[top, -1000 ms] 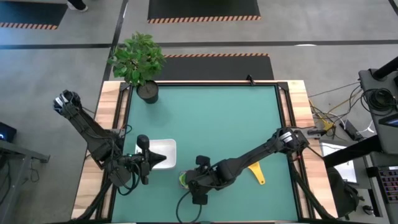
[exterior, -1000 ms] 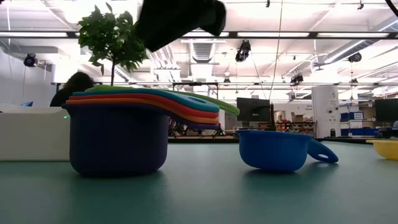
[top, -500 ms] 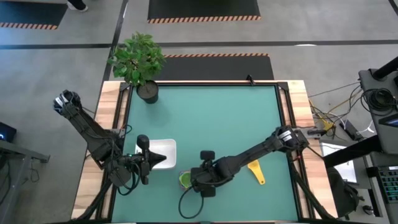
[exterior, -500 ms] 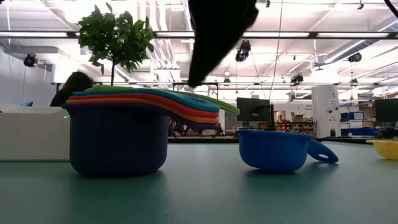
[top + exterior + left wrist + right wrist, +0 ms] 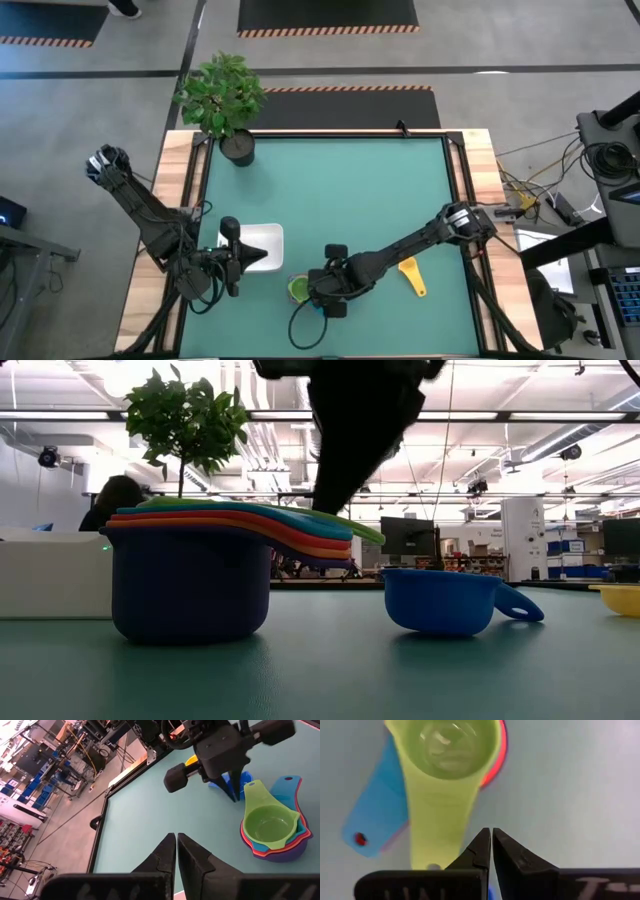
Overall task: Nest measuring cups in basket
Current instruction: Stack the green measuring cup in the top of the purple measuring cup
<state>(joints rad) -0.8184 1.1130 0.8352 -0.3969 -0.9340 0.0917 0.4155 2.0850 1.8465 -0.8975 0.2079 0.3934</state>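
Green bench point(image 5: 380, 200) carries everything: my right pincer point(image 5: 322, 302) has swung from over the nested cup stack point(image 5: 298, 289) to just beside its handles, above the dark blue cup point(image 5: 455, 601), fingers now pressed together, empty. Left pincer point(image 5: 236, 288), also closed, waits by the white basket point(image 5: 268, 240); yellow cup point(image 5: 411, 277) lies apart.

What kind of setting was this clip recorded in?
Probably a robotics lab or workshop hall. The low view shows an open industrial ceiling with strip lights and shelving with blue bins; the high view shows hazard-striped floor mats around the green-topped table.
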